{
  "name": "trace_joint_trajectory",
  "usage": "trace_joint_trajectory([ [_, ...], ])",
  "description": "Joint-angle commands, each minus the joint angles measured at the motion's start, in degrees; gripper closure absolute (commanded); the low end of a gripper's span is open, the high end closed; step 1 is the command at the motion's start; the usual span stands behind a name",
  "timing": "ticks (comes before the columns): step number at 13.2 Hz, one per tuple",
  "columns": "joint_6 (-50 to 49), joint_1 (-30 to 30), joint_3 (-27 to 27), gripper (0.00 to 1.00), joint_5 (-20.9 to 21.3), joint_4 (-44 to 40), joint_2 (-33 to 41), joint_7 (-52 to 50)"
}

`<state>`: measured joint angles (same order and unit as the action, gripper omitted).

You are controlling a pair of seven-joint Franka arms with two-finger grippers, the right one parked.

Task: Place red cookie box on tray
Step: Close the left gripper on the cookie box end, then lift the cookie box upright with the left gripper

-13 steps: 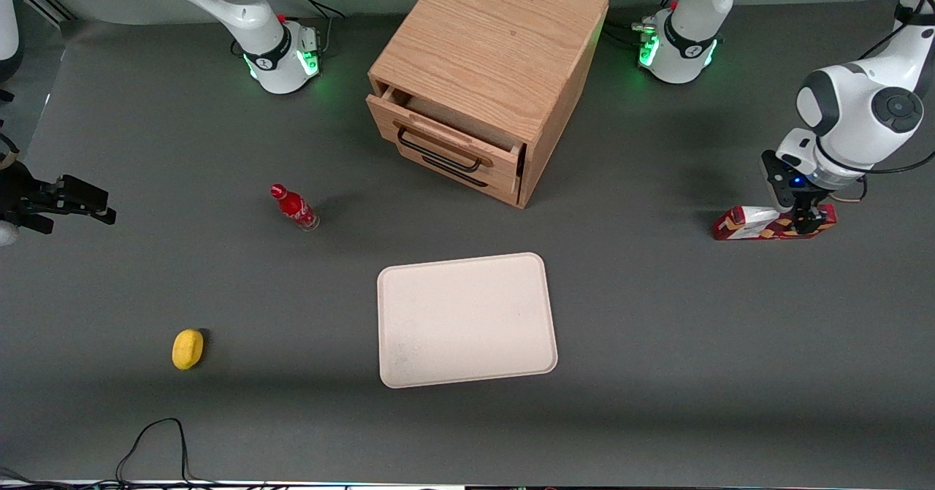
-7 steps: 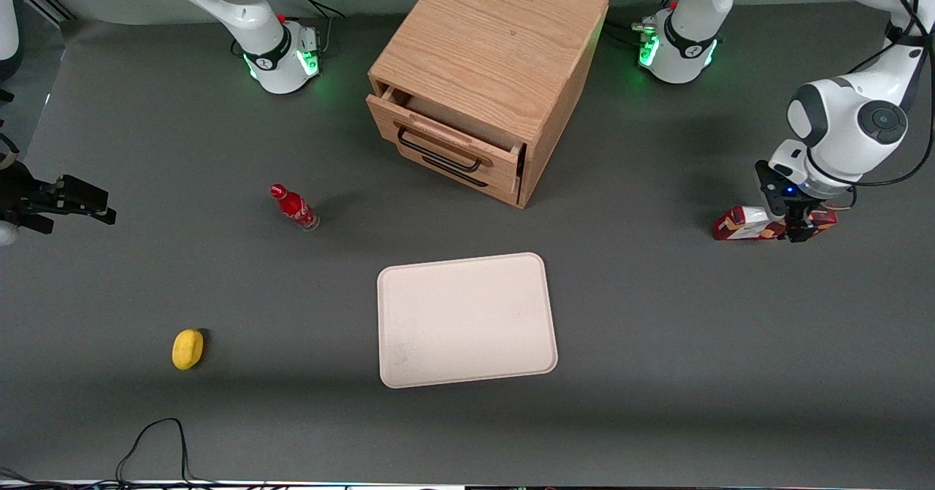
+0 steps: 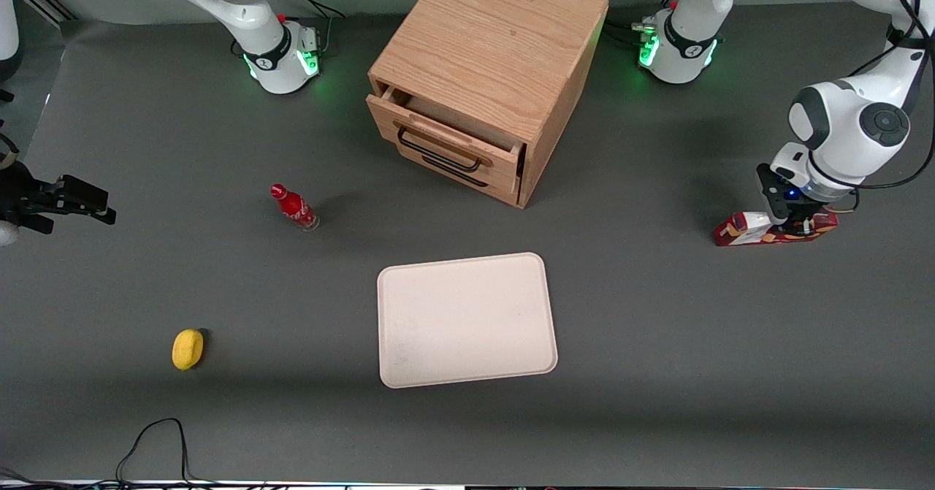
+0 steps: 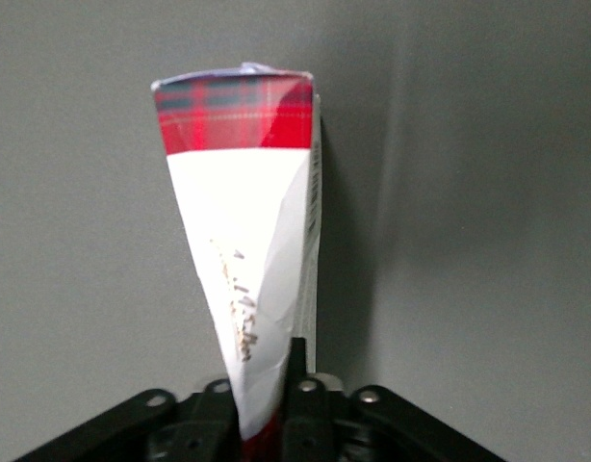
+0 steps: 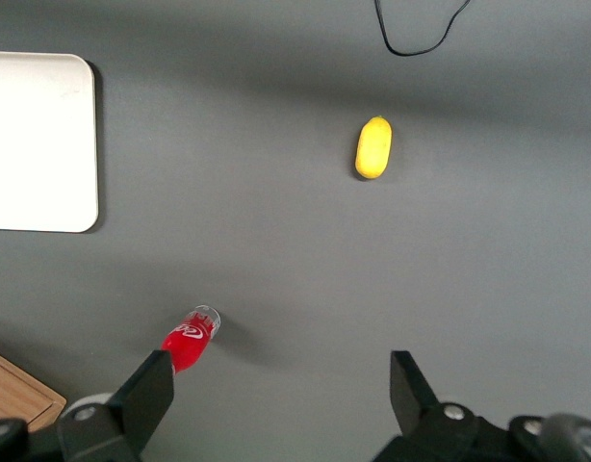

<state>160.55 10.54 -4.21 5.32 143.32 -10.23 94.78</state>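
Dark-red and slim, the red cookie box [image 3: 773, 228] lay on the grey table [image 3: 657, 373] toward the working arm's end, well apart from the tray [image 3: 467, 320]. The gripper [image 3: 798, 221] was down on the box, away from its white-patched end, and the wrist view showed its fingers [image 4: 297, 377] pinched against the carton [image 4: 245, 260], holding it. The cream tray sat nearer the front camera than the wooden drawer cabinet [image 3: 486, 81], whose upper drawer stood slightly open. A small red bottle [image 3: 294, 207] and a yellow lemon-like object [image 3: 188, 348] lay toward the parked arm's end from the tray.
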Motion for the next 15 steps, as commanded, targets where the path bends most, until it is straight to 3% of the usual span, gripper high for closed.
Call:
trace_joint_trajectory([
  [1,0.64,0.27,0.34,1.0,-1.02,-1.2,-0.67,1.11],
  [3,-1.8,0.09,0.43,1.0,-1.36,-1.99,1.25,0.24],
  [5,-12.13,-0.43,0.51,1.0,-1.72,-6.0,5.28,-1.87],
  [10,-56.33,-2.89,1.04,1.0,-1.11,-35.24,7.33,-6.17],
  [12,-66.81,-3.07,1.04,1.0,-1.02,-45.01,6.71,-9.94],
  [15,-74.49,-6.31,1.04,1.0,-0.67,-53.64,6.18,-20.9],
])
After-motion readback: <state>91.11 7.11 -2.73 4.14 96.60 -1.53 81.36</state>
